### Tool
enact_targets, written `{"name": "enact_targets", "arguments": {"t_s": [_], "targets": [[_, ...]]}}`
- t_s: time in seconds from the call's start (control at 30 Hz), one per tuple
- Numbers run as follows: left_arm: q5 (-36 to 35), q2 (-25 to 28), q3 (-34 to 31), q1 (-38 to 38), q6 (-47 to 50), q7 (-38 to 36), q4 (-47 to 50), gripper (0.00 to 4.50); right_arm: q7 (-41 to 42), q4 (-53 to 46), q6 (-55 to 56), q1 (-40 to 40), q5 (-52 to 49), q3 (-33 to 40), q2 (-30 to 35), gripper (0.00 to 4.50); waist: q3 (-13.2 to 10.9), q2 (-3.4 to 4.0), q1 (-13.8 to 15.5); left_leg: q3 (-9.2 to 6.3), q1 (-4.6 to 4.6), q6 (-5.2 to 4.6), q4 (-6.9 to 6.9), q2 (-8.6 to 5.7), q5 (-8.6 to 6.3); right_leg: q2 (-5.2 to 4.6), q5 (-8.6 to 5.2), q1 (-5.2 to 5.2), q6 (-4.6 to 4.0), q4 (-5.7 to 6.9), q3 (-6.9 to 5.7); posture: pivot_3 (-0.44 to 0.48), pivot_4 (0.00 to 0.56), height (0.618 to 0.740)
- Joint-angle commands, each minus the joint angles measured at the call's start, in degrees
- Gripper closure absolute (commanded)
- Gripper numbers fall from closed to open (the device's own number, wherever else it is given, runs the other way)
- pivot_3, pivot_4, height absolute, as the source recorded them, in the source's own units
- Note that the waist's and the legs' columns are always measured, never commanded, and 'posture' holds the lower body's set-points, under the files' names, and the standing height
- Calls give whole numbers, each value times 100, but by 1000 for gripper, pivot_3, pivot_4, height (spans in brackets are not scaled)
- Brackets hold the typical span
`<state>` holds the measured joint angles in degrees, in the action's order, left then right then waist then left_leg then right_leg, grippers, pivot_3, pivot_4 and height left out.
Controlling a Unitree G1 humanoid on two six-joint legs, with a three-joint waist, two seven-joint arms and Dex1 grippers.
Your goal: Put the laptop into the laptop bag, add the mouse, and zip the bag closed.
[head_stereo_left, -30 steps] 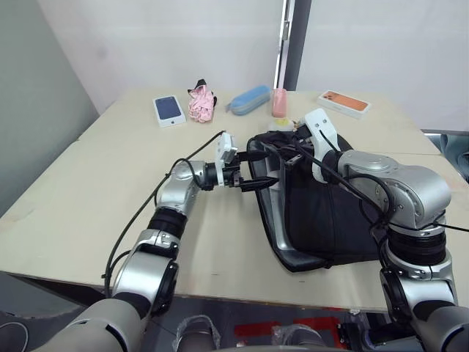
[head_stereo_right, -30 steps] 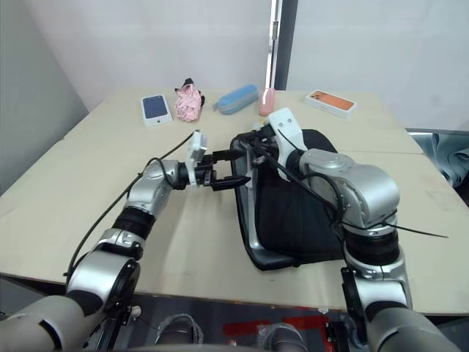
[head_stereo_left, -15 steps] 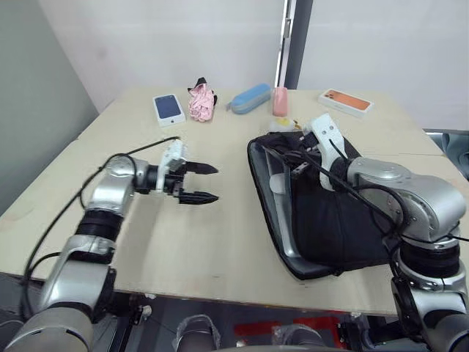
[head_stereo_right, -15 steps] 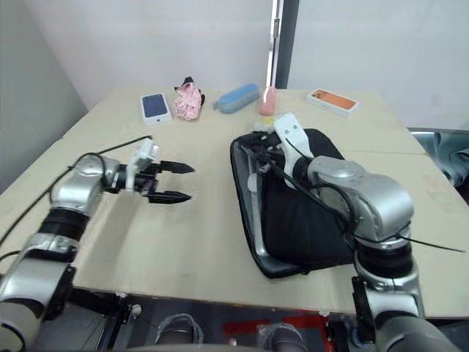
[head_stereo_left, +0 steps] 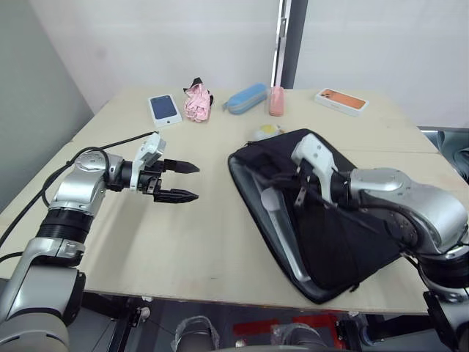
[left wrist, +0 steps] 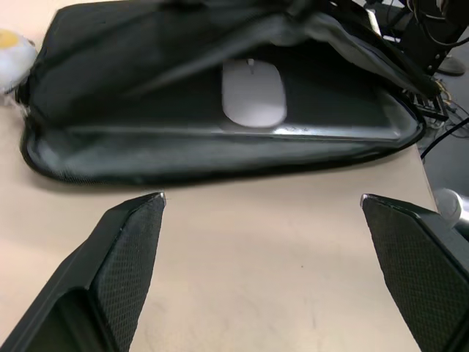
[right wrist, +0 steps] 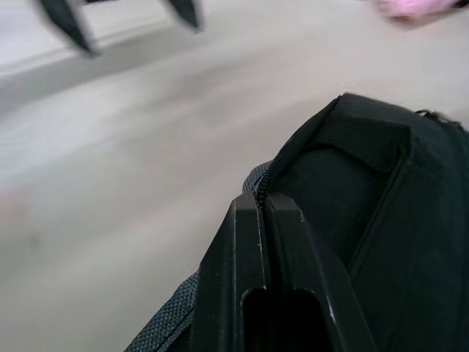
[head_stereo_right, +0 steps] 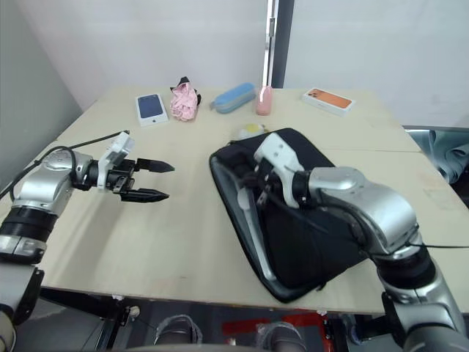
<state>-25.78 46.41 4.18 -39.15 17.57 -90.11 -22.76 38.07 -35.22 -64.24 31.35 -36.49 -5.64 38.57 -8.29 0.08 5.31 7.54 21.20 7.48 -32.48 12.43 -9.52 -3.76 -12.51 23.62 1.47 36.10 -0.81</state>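
Left wrist view shows the mouse (left wrist: 253, 92) inside the open bag (head_stereo_left: 322, 220); left gripper (head_stereo_left: 183, 181) spread, right gripper (right wrist: 265, 213) pinching the bag's edge.

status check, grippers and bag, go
Left gripper open, clear of bag. Right gripper shut on bag's zip edge. Mouse inside on laptop, bag unzipped. Nothing in the way.

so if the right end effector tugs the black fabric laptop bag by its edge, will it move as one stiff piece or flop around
Probably a bit of both. The black fabric laptop bag has a soft upper flap that sags along the open mouth, so the edge should give first. The silver metal laptop inside likely stiffens and weights the base. The glossy white oval mouse lies loose inside and may slide.
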Motion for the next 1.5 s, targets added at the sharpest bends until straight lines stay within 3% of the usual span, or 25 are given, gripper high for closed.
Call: {"name": "enact_targets", "arguments": {"t_s": [0.03, 0.17, 0.3, 0.33, 0.5, 0.7, 0.83, 1.03, 1.33, 1.5], "targets": [[-341, 354, 86, -27, 287, -239, 217, 24, 659, -366, 736, -122, 4, -212, 264, 4500, 0, 0, 1, 0, -1, 0, 1, 1, 0, 1, -1, 1, -1, 1, -1, 0, 150, 740], [-590, 929, 529, -18, 298, -239, 273, 24, 849, -56, 1245, -142, 356, -501, 378, 4500, 0, 0, -6, 3, -4, 2, -8, 4, -1, 2, -12, 2, -21, 9, 5, 0, 150, 740], [-563, 1074, 652, -110, 50, -239, 139, 24, 1040, 183, 1232, -159, 221, -393, 419, 4500, 0, 0, 17, 7, -8, 1, -21, 3, -1, -1, -10, -4, -20, 20, 12, 0, 150, 740], [-532, 1064, 628, -127, -4, -239, 108, 0, 1198, 121, 1186, -230, 58, -305, 507, 3887, 0, -1, 29, 5, -8, 1, -28, 2, 0, -3, -10, -3, -20, 22, 11, 0, 150, 740], [-555, 1212, 567, -73, -128, -239, 27, 0, 1442, -181, 999, -663, -561, 454, 978, 2323, 1, -2, 57, 2, -2, -5, -37, 1, -1, -3, -9, -3, -19, 21, 9, 0, 150, 740], [-416, 1345, 440, 1, -585, -239, -297, 0, 1505, -493, 690, -1989, -1492, 2860, 1574, 282, 2, -4, 80, 5, -2, -7, -34, 2, -3, -3, -9, -4, -19, 19, 13, 0, 150, 740], [-150, 1251, 332, 48, -1280, -239, -950, 0, 1745, -848, 756, -3763, -1325, 4766, 1473, 282, 5, -7, 154, 6, -2, -41, -32, 3, -21, -4, -10, -6, -20, 13, 11, 0, 150, 740], [280, 854, 379, -240, -2399, -239, -2134, 0, 2060, -1409, 1275, -5983, -1262, 6540, 547, 282, 6, -9, 192, 7, -4, -52, -40, 5, -26, -6, -12, -10, -18, 10, 11, 0, 150, 740], [1203, -690, 543, -1544, -3789, -114, -4016, 0, 1508, -2314, 1718, -7091, -2225, 6955, 108, 282, 12, -15, 295, 7, -13, -62, -56, -5, -24, -18, -6, -29, -4, 10, 19, 0, 150, 740], [1990, -1512, 603, -2171, -4217, 694, -4947, 0, 1121, -2478, 2639, -8463, -2967, 7022, 147, 282, 11, -17, 325, -2, -3, -72, -43, -12, -30, -22, -9, -28, 10, -21, 5, 0, 150, 740]]}}
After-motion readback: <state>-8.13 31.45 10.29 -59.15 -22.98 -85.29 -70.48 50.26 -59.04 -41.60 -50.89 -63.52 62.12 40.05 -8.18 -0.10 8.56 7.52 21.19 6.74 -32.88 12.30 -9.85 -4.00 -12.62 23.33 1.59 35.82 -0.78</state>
